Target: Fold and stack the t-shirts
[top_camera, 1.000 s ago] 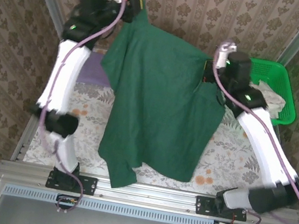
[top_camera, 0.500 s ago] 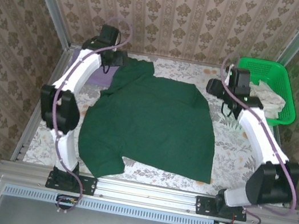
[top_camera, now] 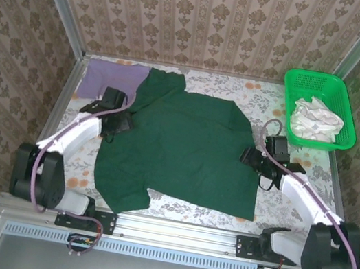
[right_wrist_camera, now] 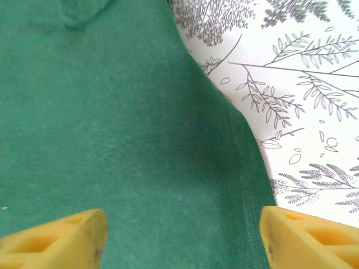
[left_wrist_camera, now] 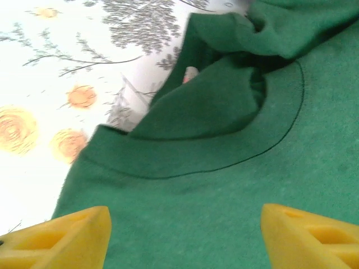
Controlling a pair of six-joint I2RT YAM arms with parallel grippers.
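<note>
Across the middle of the flower-printed table cover [top_camera: 243, 90] lies the large dark forest-green cloth t-shirt [top_camera: 185, 142], spread mostly flat, with 1 lobe of fabric reaching toward the near left edge. At the far left corner sits the pale lilac-purple t-shirt [top_camera: 109, 79], its right edge meeting the green one. The left gripper [top_camera: 120, 124] is low at the green shirt's left edge. In the left wrist view its 2 yellow fingertips [left_wrist_camera: 56, 241] are spread wide over green cloth with a curved seam and a rumpled fold beyond. The right gripper [top_camera: 247, 157] is at the shirt's right edge, and the right wrist view shows its yellow fingertips [right_wrist_camera: 311, 238] likewise wide apart above the side hem, gripping nothing. A bright green plastic mesh basket [top_camera: 341, 90] at the far right corner holds crumpled white cloth [top_camera: 315, 120].
</note>
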